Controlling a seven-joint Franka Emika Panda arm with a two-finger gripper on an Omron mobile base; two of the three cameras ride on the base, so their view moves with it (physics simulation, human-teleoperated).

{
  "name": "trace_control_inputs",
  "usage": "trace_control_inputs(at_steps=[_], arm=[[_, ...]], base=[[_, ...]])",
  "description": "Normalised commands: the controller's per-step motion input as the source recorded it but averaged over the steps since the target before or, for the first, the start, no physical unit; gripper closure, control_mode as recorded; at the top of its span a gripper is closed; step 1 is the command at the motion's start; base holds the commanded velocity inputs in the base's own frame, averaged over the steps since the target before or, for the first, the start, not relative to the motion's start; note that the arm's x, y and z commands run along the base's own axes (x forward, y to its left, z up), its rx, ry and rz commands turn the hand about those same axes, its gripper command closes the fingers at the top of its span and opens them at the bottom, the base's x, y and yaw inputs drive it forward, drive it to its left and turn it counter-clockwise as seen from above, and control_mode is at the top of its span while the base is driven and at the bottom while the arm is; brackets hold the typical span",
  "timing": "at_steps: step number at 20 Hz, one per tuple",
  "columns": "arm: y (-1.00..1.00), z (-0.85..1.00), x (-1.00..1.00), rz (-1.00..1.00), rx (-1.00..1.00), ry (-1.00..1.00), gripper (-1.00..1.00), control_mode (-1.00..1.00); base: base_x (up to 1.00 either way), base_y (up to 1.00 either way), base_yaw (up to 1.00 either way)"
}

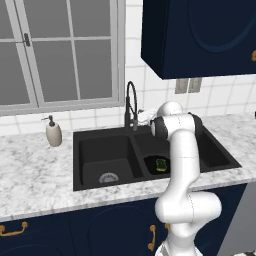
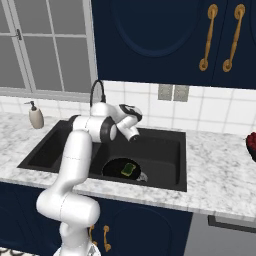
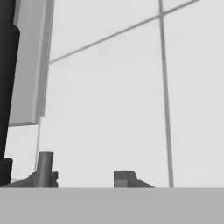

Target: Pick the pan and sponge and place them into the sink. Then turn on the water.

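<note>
- pan (image 2: pixel 120 167) with sponge (image 2: pixel 128 169) on it lies in the sink's (image 2: pixel 165 186) right basin, near its front edge — placing looks done, water not running.
- gripper (image 2: pixel 135 138) empty, fingers apart, up by the faucet (image 1: pixel 131 102).
- Risk: hand faces the wall tiles, could miss the lever — or knock the spring neck.

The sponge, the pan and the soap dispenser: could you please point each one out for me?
sponge (image 2: pixel 128 169), right base view, its yellow-green top.
pan (image 2: pixel 112 167), right base view, its black inner floor.
soap dispenser (image 1: pixel 53 135), left base view, its cream body.
</note>
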Motion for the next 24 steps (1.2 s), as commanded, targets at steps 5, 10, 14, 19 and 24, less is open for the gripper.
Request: trace_control_inputs(at_steps=[5, 10, 14, 19, 24], arm=[[-0.65, -0.16, 0.43, -0.07, 0.01, 0.0, 1.0, -1.0], [-1.0, -0.26, 0.37, 0.0, 0.11, 0.0, 1.0, -1.0], [-1.0, -0.39, 0.37, 0.0, 0.09, 0.0, 1.0, -1.0], [-1.0, -0.51, 0.28, 0.04, 0.13, 0.0, 1.0, -1.0], [-1.0, -0.63, 0.26, 0.07, 0.17, 0.03, 1.0, -1.0]], base=[[0.0, 0.0, 0.0], [0.0, 0.0, 0.0], [0.0, 0.0, 0.0], [0.0, 0.0, 0.0], [0.0, 0.0, 0.0]])
